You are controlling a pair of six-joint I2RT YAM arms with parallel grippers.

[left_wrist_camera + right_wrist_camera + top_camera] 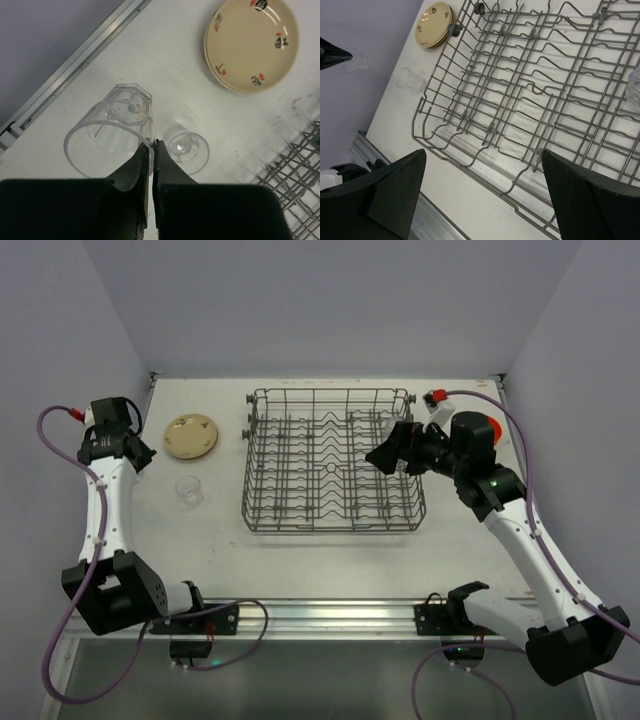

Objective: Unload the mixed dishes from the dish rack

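The grey wire dish rack (330, 462) (530, 85) stands mid-table. My left gripper (140, 452) (153, 145) hangs over the left side, shut on the rim of a clear glass (107, 135) held tilted above the table. A second clear glass (188, 490) (186, 149) stands on the table just beside it. Beige patterned plates (190, 435) (251, 42) lie stacked farther back. Over the rack's right half my right gripper (380, 458) (483, 152) is wide open with nothing between its fingers. Another clear glass (635, 85) shows at the rack's right edge.
An orange bowl (487, 426) sits on the table right of the rack, partly hidden by my right arm. The metal rail (320, 615) runs along the near edge. Walls close in on the left, the back and the right.
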